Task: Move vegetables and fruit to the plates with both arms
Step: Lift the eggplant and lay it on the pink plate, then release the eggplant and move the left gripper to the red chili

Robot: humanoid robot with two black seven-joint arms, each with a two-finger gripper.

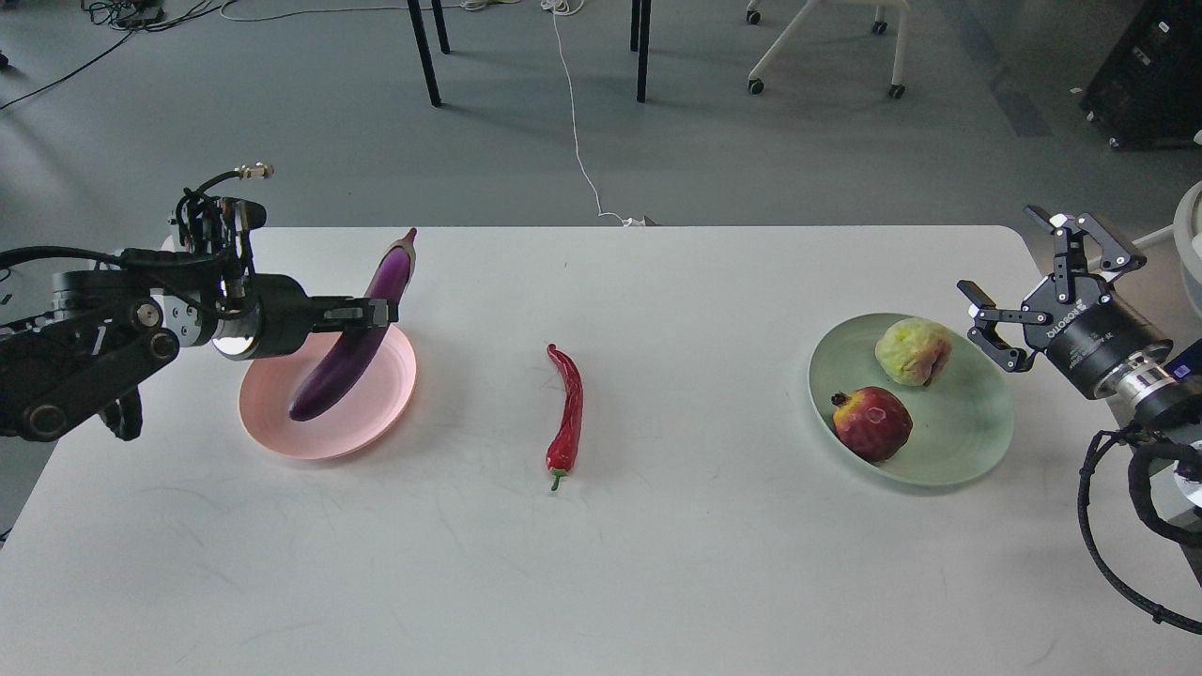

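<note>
My left gripper (371,314) is shut on the purple eggplant (352,343) and holds it tilted over the pink plate (385,399), stem end up and away. The red chili pepper (566,413) lies alone on the table's middle. The mint green plate (977,422) at the right holds the pomegranate (871,422) and the pale yellow-green fruit (913,351). My right gripper (1028,272) is open and empty beside the green plate's far right rim.
The white table (657,563) runs to a rounded far right corner. Beyond it on the grey floor are table legs (424,52), a white cable (577,141) and a wheeled chair base (826,47). A dark box (1150,75) stands at the far right.
</note>
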